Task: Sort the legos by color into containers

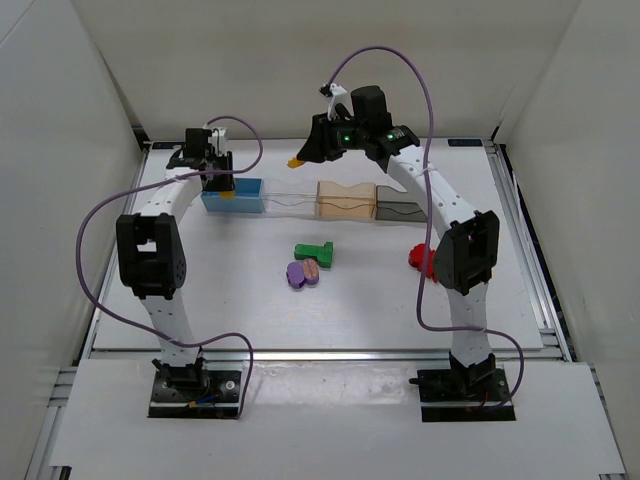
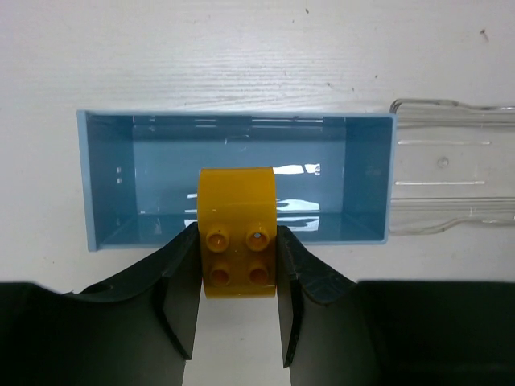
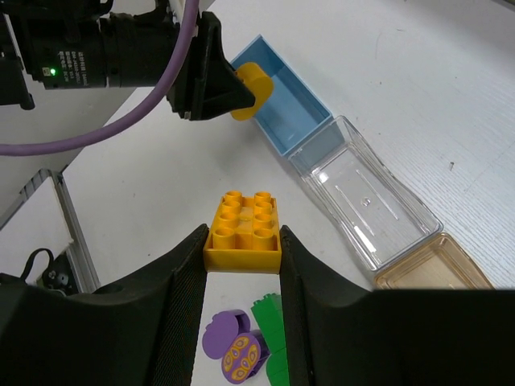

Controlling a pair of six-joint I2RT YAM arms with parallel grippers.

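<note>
Left claw [image 2: 237, 241]: closed on the small yellow brick [image 2: 236, 205], pads flat on its two smooth sides, studs facing the wrist camera.
Small yellow brick, place: held in the air over the near wall of the blue box [image 2: 241, 119], not yet in it. The box looks empty.
Right claw [image 3: 243, 241]: closed on the big yellow brick [image 3: 242, 225], squeezing across its narrow width, studs up.
Big yellow brick, place: raised above the desk [image 1: 360, 300], near the row of boxes and apart from the left claw.
Loose pieces: the green brick [image 1: 315, 252] and purple brick [image 1: 302, 272] lie just beside each other in front of the boxes. The red brick [image 1: 420, 258] is partly hidden by the right arm.
Boxes: blue, clear [image 1: 290, 200], orange [image 1: 345, 200] and grey [image 1: 400, 209], in one row, end to end.
Handling: probably light, rigid, glossy plastic that is hardly fragile. It may slip if pinched on a corner and may bounce if released from high up.
Where to hold: across two parallel flat walls, never on the studs. The rounded purple piece looks likeliest to squirt out of a grip.
Step, as judged: release the small yellow brick into the blue box; the big one belongs with it.
</note>
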